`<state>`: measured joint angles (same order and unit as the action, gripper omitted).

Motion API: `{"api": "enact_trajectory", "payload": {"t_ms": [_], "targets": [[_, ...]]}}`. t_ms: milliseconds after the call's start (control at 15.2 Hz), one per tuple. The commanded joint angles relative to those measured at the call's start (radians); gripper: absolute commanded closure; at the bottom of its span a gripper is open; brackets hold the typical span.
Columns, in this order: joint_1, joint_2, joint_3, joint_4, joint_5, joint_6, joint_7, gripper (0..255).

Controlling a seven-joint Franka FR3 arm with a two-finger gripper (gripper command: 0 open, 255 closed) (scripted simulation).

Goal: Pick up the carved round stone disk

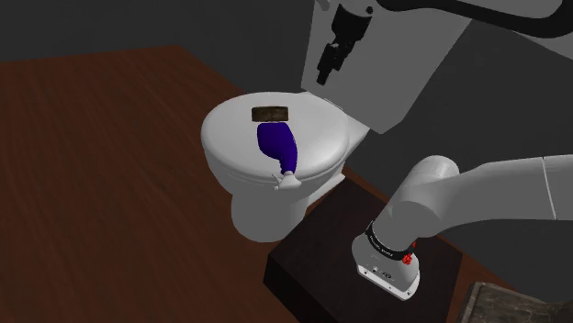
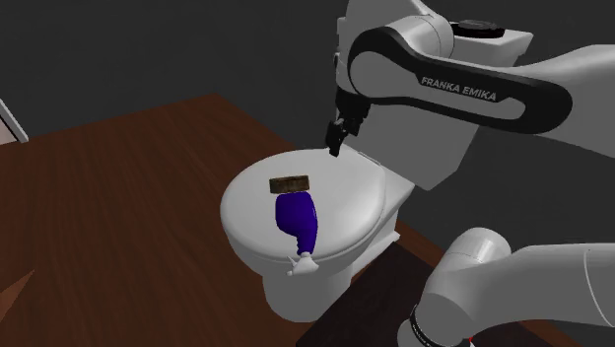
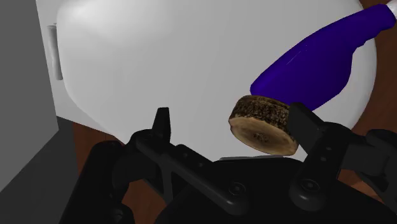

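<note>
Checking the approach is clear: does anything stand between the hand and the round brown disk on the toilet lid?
Nothing visible does. The open hand hangs above the toilet lid, with bare lid between it and the disk. The blue bottle lies close beside the disk, on the side away from the hand.

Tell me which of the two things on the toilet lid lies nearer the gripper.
The brown round disk: it sits close by the open gripper, while the blue bottle lies beyond it, farther along the white lid.
</note>
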<state>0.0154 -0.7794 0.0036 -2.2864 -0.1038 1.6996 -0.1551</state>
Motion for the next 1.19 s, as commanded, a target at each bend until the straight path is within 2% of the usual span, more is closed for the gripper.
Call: {"api": "enact_trajectory", "payload": {"t_ms": [0,264,528,792,990,1122], "targets": [[0.0,0.0,0.0,0.0,0.0,0.0,0.0,0],[-0.001,0.1,0.156,0.025,-0.086,0.052,0.103,0],[-0.019,0.225,0.314,0.067,-0.2,0.08,0.221,0],[-0.049,0.381,0.474,0.129,-0.35,0.069,0.359,0],[-0.072,0.523,0.589,0.189,-0.489,0.025,0.472,0],[-0.069,0.529,0.589,0.168,-0.494,0.043,0.489,0]]}}
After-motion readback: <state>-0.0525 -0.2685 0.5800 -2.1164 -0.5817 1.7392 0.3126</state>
